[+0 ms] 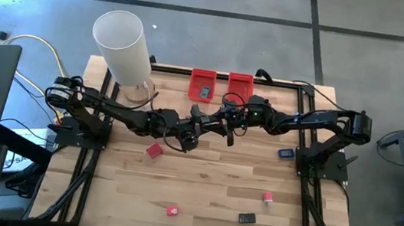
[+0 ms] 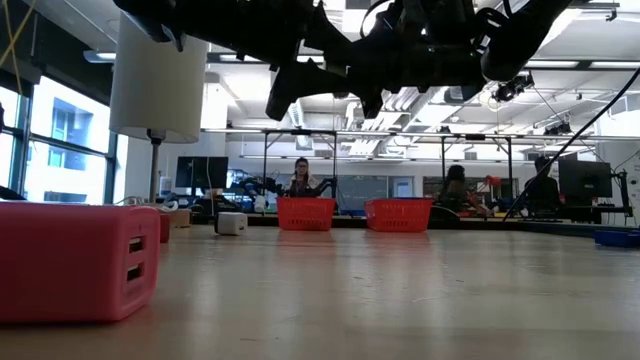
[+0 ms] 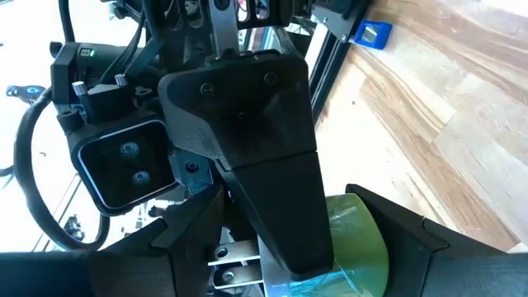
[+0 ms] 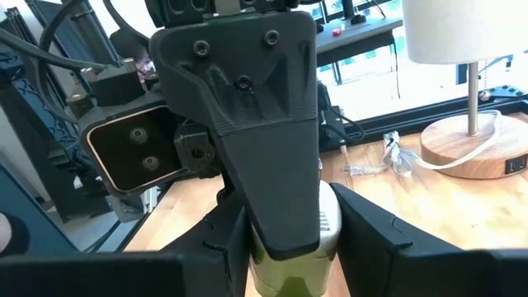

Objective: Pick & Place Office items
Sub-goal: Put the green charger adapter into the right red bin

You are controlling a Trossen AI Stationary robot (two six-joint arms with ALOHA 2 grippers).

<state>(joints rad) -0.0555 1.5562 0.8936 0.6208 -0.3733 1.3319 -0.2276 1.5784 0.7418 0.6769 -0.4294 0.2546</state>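
Green item (image 3: pixel 359 239) seen only in wrist views.

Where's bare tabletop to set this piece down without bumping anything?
Free: the wide strip between the red block and the pink piece, and the front left corner left of the small red piece. Crowded: mid-table where both grippers meet, and near the red bins.

The table (image 1: pixel 201 182) is seen whole from straight overhead, and level from its surface. Each wrist view is filled close-up by the opposite arm's gripper; both red bins (image 1: pixel 202 84) (image 2: pixel 305 213) are shared.
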